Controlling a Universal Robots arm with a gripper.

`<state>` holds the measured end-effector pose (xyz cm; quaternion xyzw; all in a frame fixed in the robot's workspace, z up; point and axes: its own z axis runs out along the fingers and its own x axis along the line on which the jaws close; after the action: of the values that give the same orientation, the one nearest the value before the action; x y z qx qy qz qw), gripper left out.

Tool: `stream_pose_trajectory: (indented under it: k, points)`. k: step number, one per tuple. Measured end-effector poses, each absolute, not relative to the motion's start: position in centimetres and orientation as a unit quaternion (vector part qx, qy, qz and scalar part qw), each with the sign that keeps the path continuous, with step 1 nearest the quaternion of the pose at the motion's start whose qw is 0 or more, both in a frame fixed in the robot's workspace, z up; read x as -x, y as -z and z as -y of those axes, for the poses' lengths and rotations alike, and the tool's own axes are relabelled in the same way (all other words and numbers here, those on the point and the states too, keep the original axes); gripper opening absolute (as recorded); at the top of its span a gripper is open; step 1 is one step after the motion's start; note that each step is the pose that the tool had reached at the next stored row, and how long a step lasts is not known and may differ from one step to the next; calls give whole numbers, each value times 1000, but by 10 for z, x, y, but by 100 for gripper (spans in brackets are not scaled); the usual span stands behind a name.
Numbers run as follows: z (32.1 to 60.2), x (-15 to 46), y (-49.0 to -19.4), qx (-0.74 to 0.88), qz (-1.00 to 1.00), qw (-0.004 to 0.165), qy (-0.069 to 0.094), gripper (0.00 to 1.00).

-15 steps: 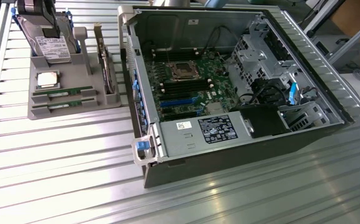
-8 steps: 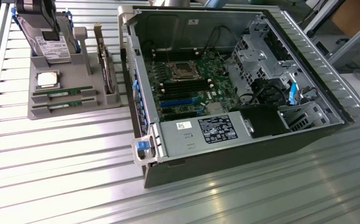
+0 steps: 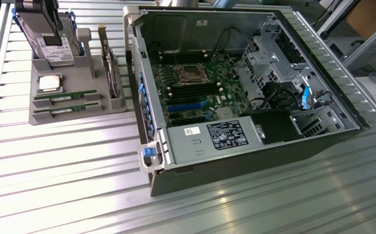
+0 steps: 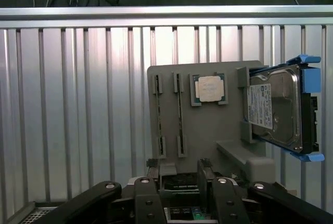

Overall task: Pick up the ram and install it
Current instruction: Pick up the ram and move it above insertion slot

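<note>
Two green ram sticks (image 3: 66, 96) lie side by side in slots at the front of a grey holder (image 3: 103, 105), on the exterior view's left. The wrist view shows them edge-on as thin strips (image 4: 180, 115) on the same holder (image 4: 229, 125). My gripper (image 4: 178, 168) is open, its two dark fingers (image 4: 152, 168) standing apart with nothing held between them. It hangs above the holder and touches neither stick. The open computer case (image 3: 150, 165) holds the motherboard (image 3: 204, 105) with its black memory slots.
On the holder also sit a square silver processor (image 3: 49, 83) and an upright hard drive (image 3: 46, 46) in a blue carrier. A grey power supply (image 3: 214, 139) and drive cages (image 3: 272, 58) fill parts of the case. Everything rests on a ribbed aluminium table (image 3: 65, 161).
</note>
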<state>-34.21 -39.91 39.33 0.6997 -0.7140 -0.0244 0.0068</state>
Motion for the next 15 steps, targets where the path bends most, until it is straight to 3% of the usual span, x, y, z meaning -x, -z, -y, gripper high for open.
stream_pose_trajectory:
  k: [15]
  points:
    - [399, 342, -388, -700, 714, 7, 24, 42]
